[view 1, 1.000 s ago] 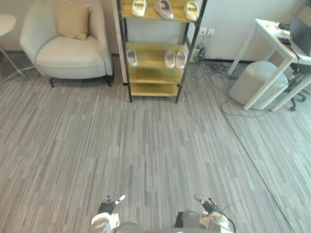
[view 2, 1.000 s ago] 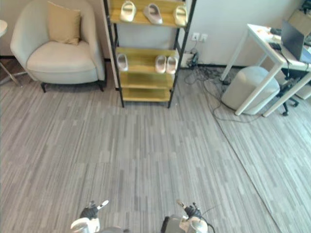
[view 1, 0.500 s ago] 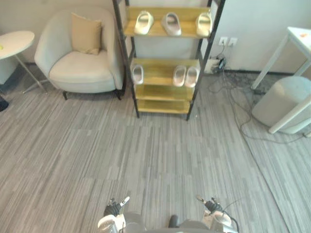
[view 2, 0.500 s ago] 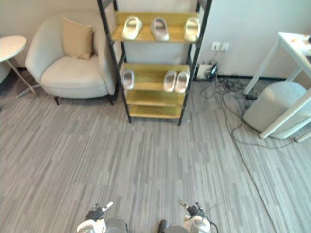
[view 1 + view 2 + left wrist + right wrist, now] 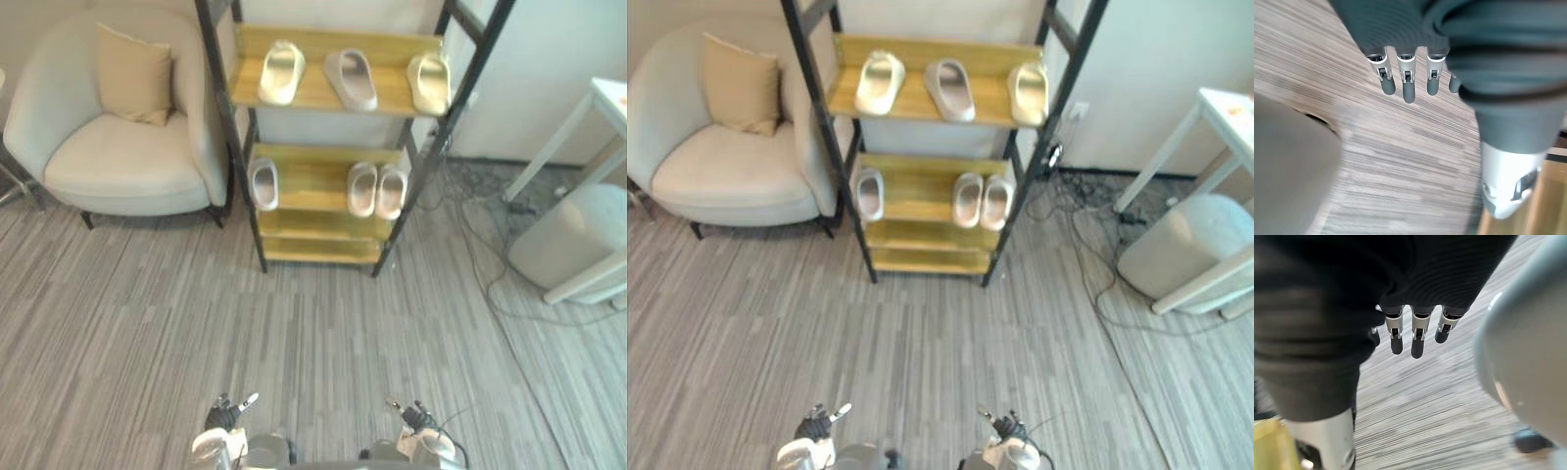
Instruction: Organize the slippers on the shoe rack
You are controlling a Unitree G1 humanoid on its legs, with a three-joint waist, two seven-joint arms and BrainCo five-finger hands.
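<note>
Nearest to us, at the bottom edge of the head view, we see the left hand (image 5: 223,419) and the right hand (image 5: 416,423), both low and well apart. In each wrist view the fingers (image 5: 1406,85) hang straight and relaxed over the floor, a little spread, and the right hand's fingers (image 5: 1417,339) are the same. Neither hand holds anything.

Beyond the hands lies a wide stretch of grey striped floor (image 5: 313,333).

Past that stands the shoe rack (image 5: 318,250), a black frame with yellow wooden shelves. On its middle shelf a single pale slipper (image 5: 264,183) sits alone at the left. At the right, a pale pair (image 5: 376,190) sits side by side and touching. On the upper shelf are three more, spaced apart: a cream slipper (image 5: 280,72) at the left, a grey slipper (image 5: 351,79) lying at an angle in the middle, and another cream one (image 5: 429,82) at the right.

To the left of the rack is a light armchair (image 5: 108,166) with a tan cushion (image 5: 132,61). To the right is a round grey stool (image 5: 573,245).

Over the last second the whole view has shifted, and the rack now looms larger and nearer the centre. The camera has moved, while the slippers keep their places. We judge the robot is approaching. The rack is still out of reach, so no sorting has begun.
</note>
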